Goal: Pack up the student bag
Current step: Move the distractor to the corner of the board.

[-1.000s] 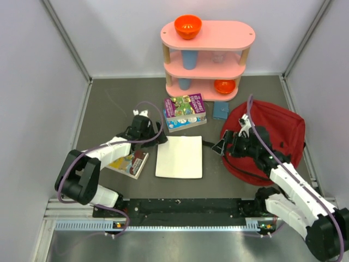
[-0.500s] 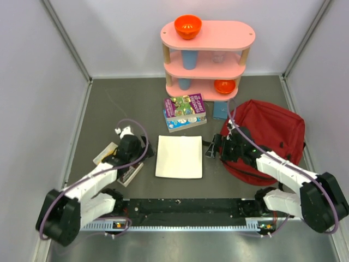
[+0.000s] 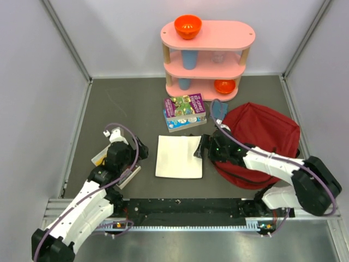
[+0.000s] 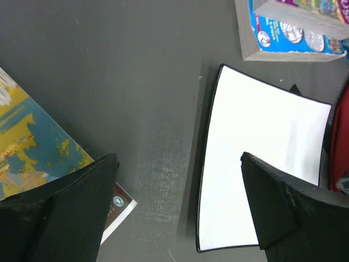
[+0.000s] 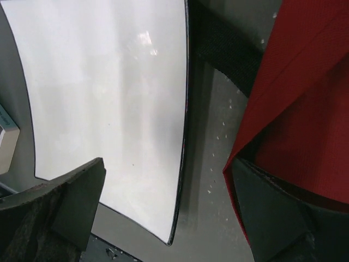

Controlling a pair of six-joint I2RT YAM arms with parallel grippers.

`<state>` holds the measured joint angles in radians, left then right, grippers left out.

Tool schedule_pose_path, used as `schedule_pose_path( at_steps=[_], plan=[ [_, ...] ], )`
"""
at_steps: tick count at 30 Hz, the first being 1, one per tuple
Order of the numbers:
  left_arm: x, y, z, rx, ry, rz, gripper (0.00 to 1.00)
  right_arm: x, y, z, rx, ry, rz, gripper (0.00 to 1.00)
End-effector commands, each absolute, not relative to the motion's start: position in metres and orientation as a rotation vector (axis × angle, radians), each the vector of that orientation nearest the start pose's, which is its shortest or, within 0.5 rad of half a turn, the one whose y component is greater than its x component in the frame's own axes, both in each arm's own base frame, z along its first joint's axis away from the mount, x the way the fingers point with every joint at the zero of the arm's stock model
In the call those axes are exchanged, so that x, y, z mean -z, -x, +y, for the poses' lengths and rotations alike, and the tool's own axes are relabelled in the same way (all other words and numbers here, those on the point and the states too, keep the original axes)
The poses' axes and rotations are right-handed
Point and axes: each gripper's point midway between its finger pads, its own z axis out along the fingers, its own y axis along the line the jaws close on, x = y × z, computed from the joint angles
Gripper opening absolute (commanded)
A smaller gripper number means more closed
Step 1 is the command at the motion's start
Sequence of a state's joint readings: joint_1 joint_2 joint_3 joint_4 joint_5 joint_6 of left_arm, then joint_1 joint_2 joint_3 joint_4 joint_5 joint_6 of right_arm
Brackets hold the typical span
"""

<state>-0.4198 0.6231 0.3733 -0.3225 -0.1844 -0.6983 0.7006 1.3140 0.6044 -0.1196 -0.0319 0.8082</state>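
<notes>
- Top view: the student bag (image 3: 264,134), dark red and slumped, lies on the right side of the grey table (image 3: 125,103), in front of the pink shelf (image 3: 207,54).
- The right gripper (image 3: 199,148) reaches left from the bag's near-left edge and sits over the right edge of a white board (image 3: 177,158). Its claw is spread wide, with nothing in it.
- The left gripper (image 3: 140,153) is just left of the board and above a picture book (image 3: 130,174). Its claw is spread wide too, and empty.
- A stack of purple books (image 3: 185,112) lies behind the board, with a blue item (image 3: 219,108) between the stack and the bag.
- Left wrist view: the left gripper (image 4: 179,164) is wide and empty over bare table. The picture book (image 4: 32,142) is to its left, the white board (image 4: 256,164) to its right and the book stack (image 4: 294,27) at the top. A sliver of the student bag (image 4: 343,136) shows at the right edge.
- Right wrist view: the right gripper (image 5: 163,166) is wide, holding nothing. One finger is over the white board (image 5: 103,93), the other by the student bag (image 5: 305,103). A black strap (image 5: 229,52) lies between the two.
</notes>
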Motion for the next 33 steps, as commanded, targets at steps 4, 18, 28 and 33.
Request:
schedule_pose_path(
  at_steps=[4,18,28,33],
  plan=[
    [-0.132,-0.242,-0.093,0.425,0.326,2.041,0.98,-0.130,-0.249,0.191,-0.422,-0.190,2.239,0.99],
    [-0.163,-0.249,-0.111,0.550,0.258,1.941,0.99,-0.064,-0.217,0.272,-0.697,-0.084,2.494,0.99],
    [-0.170,-0.241,-0.104,0.526,0.232,1.912,0.98,-0.048,-0.213,0.312,-0.900,-0.104,2.542,0.99],
    [-0.176,-0.238,-0.099,0.507,0.226,1.908,0.98,-0.059,-0.227,0.334,-0.969,-0.141,2.495,0.99]
  ],
)
